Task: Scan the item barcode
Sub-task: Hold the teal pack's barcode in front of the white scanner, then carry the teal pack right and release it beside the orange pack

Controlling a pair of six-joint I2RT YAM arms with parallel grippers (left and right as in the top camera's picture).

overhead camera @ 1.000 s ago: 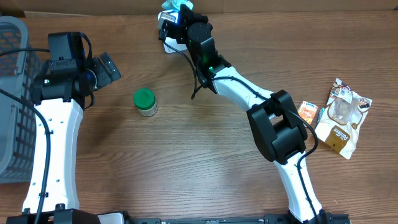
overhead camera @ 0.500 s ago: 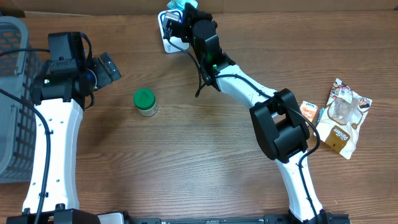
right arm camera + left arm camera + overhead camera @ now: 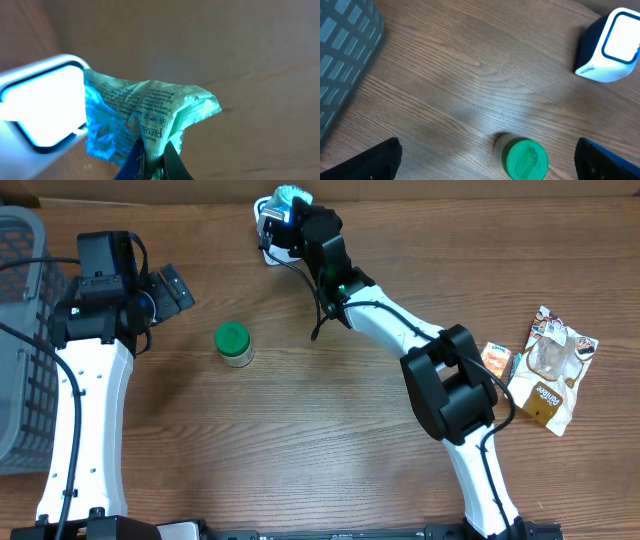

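Right gripper [image 3: 150, 152] clenched on crinkled teal plastic packet [image 3: 145, 110] at far edge of worktop [image 3: 300, 450], packet against, maybe touching, white blue-rimmed scanner box [image 3: 37, 105]; left gripper [image 3: 172, 290] released wide, empty, near left edge beside grey mesh basket [image 3: 20, 330], bare wood around green-lidded jar [image 3: 233, 343].

Overhead, the left picture edge cuts the grey basket [image 3: 18, 330], and the right arm [image 3: 395, 328] hides part of the orange packet [image 3: 499, 360]. In the left wrist view the scanner [image 3: 610, 45] and the green-lidded jar [image 3: 526, 159] are cut off. The small print on the green wrapper [image 3: 150, 107] is blurred.
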